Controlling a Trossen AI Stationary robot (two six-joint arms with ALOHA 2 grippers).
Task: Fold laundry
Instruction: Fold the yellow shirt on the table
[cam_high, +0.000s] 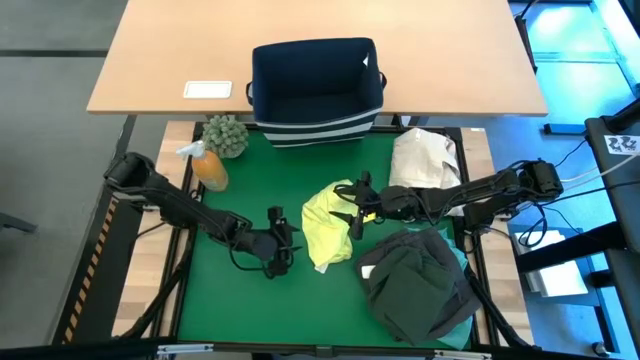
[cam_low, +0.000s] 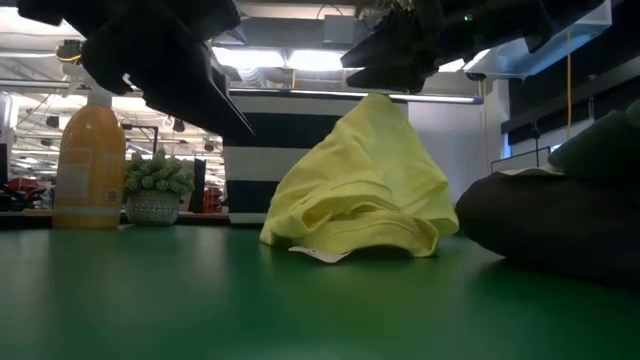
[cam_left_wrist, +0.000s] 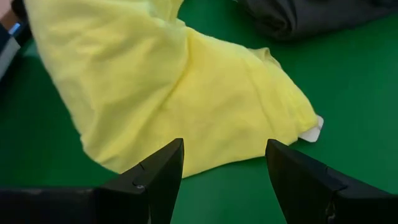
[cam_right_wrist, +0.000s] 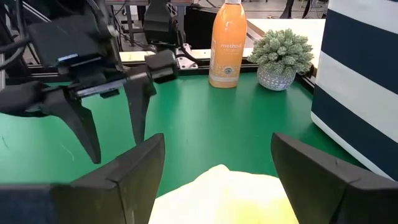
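We are holding the right gripper (cam_high: 352, 213) spread above the peak of the yellow-green shirt (cam_high: 328, 228) at mat centre; the left gripper (cam_high: 283, 243), also spread, is facing its edge. Pinching one layer only would probably serve us best.

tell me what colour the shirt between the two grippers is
Bright yellow-green shirt; the left wrist view shows it best.
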